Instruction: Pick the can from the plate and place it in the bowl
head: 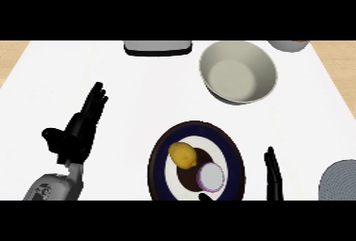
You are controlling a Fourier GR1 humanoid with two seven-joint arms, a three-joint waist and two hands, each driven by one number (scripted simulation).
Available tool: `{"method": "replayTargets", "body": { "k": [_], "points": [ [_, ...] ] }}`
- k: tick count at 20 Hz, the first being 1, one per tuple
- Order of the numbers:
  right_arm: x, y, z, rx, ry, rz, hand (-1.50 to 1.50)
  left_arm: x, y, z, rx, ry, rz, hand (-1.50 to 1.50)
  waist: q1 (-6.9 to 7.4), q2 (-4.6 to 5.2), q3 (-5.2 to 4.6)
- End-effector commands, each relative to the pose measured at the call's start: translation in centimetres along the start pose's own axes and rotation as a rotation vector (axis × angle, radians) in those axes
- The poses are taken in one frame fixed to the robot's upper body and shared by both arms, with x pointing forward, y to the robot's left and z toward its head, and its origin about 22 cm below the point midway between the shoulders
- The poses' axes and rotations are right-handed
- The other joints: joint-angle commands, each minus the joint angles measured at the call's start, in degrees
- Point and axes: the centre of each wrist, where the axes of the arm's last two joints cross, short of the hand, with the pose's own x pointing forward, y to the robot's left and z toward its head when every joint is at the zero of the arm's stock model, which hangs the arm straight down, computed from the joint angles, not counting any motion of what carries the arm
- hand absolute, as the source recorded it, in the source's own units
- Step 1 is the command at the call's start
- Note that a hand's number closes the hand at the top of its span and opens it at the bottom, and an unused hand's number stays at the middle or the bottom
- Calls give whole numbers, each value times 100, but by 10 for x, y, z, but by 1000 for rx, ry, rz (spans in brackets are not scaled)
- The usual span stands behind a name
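Bowl (238, 71) well beyond plate (235, 155)

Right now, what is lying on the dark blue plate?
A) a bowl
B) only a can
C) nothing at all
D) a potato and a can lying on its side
D: the dark-rimmed plate holds a yellow potato and, beside it toward the near edge, a purple-rimmed can lying with its white end facing up; the grey bowl sits apart, farther back.
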Motion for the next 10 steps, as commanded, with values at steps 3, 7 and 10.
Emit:
{"method": "replayTargets", "body": {
  "k": [3,7,10],
  "points": [
    [40,-21,11,19,137,100,-150,4,1,6,-15,0,-12,0,152,32,7],
    [57,-37,2,112,295,166,-150,-2,-11,6,-28,-5,4,0,153,47,8],
    [60,-17,-8,172,367,207,-150,3,-17,3,-26,-12,-7,0,224,66,17]
  ]
}}
